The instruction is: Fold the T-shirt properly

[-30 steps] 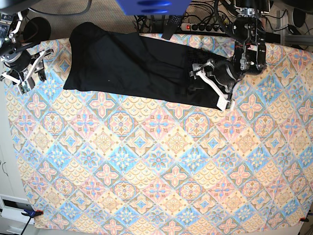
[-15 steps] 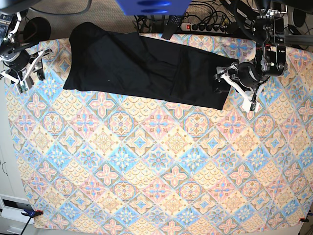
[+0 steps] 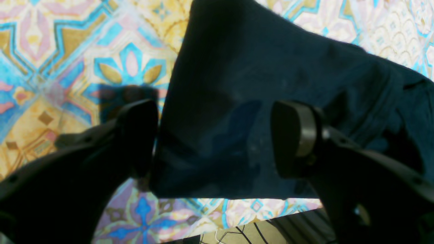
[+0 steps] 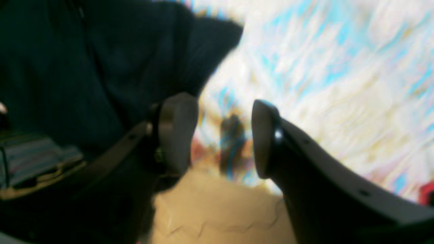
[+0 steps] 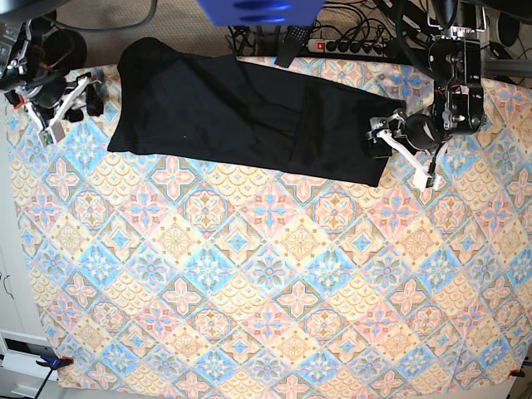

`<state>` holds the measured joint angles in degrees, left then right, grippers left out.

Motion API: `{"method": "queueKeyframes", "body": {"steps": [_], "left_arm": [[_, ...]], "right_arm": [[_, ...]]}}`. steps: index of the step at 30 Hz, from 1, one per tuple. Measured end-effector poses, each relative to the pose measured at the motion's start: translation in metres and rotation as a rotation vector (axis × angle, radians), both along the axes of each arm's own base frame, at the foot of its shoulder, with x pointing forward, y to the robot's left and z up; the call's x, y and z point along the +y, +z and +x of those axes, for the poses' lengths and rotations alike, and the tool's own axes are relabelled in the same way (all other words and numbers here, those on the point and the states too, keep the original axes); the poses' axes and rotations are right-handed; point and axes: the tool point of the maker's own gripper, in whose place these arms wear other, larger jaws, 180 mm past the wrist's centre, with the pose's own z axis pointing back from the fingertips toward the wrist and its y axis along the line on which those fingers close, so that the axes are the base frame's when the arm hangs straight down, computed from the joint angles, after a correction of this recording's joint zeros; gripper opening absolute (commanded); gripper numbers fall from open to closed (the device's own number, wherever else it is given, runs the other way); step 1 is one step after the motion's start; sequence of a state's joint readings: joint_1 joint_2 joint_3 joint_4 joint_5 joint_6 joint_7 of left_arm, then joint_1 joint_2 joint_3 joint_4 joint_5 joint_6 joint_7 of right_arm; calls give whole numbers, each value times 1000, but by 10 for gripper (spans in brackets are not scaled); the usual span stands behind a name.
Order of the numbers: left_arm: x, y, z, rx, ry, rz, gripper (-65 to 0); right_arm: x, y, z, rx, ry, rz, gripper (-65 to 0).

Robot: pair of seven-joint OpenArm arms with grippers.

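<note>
The black T-shirt [image 5: 241, 108] lies as a long folded band across the far part of the patterned tablecloth [image 5: 266, 274]. My left gripper [image 5: 402, 160] is at the shirt's right end. In the left wrist view it [image 3: 217, 135] stands wide open, straddling a corner of the T-shirt [image 3: 254, 67] without pinching it. My right gripper [image 5: 73, 108] is just off the shirt's left end. The blurred right wrist view shows it [image 4: 220, 135] open with nothing between the fingers, and the T-shirt [image 4: 101, 67] to its upper left.
A power strip with cables [image 5: 349, 46] and a blue object [image 5: 258, 10] lie beyond the table's far edge. A red-tipped clamp [image 5: 58, 362] grips the cloth's near left corner. Carpet shows behind the shirt's far left end.
The left gripper drew off the shirt's right end to its edge, then held still. The right gripper moved down and toward the shirt's left end, and its jaws spread wider.
</note>
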<state>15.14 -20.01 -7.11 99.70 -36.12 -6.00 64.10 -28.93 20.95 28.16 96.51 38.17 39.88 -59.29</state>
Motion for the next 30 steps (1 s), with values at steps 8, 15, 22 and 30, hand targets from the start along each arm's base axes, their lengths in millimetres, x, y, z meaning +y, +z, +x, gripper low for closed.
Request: {"method": "queueKeyframes", "body": {"steps": [8, 15, 22, 30], "left_arm": [[-1, 0, 0, -1, 0, -5, -138], [-1, 0, 0, -1, -1, -5, -138], [-1, 0, 0, -2, -1, -5, -138], [0, 0, 0, -1, -1, -1, -138]], "right_arm": [[3, 2, 11, 1, -4, 34, -268], [2, -3, 2, 39, -1, 26, -144], [0, -17, 8, 57, -41, 70, -148], [36, -32, 16, 74, 16, 143, -148]]}}
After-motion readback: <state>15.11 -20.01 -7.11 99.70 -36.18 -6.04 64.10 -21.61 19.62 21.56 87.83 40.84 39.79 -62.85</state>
